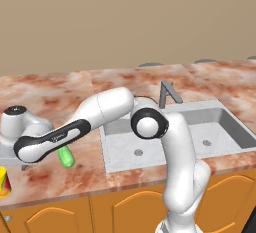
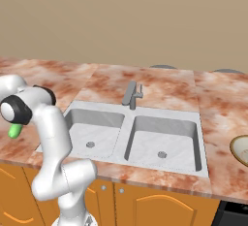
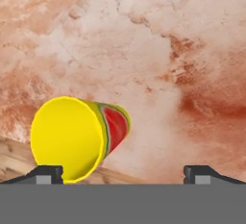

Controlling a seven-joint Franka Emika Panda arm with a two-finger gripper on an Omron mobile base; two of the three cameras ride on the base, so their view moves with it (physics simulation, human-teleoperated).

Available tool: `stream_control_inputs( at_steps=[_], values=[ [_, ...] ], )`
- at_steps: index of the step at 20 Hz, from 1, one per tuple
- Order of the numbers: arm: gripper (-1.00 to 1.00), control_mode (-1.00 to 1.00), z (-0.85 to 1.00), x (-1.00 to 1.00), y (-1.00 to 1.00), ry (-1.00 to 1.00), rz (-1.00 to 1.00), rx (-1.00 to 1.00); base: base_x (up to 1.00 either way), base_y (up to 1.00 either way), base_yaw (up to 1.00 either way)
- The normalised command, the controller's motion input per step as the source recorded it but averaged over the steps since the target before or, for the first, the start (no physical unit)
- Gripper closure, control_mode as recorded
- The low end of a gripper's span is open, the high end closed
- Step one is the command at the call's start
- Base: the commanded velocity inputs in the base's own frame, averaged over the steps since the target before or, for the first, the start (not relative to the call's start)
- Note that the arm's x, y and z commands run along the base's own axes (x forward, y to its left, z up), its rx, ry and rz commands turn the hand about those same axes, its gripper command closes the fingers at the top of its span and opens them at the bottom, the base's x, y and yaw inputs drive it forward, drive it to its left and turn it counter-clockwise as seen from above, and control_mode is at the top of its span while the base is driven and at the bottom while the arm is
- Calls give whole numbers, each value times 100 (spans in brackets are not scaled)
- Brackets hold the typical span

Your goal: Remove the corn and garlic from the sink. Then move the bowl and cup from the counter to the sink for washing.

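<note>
The yellow cup, with red and green marks on its side, stands on the marble counter in the hand view. It sits just above the left fingertip. My gripper is open with nothing between its tips. In the left base view the cup is at the far left edge, below my outstretched hand. The green corn lies on the counter left of the sink, partly behind my forearm; the right base view shows the corn too. The beige bowl sits at the right edge. The garlic is out of view.
An angular grey tap rises behind the double-basin sink. The counter's front edge runs just below the cup, with orange cabinet doors beneath. My arm's elbow hangs over the left basin.
</note>
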Motion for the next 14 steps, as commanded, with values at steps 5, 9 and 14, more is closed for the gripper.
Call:
stream_control_inputs(
  at_steps=[5, 9, 14],
  values=[
    [-100, -100, -8, 5, 6, 0, -2, 0, 0, 0, 0],
    [-100, -100, -8, 7, 8, 0, -3, 0, 0, 0, 0],
    [-100, -100, -10, 8, 10, 0, -3, 0, 0, 0, 0]
  ],
)
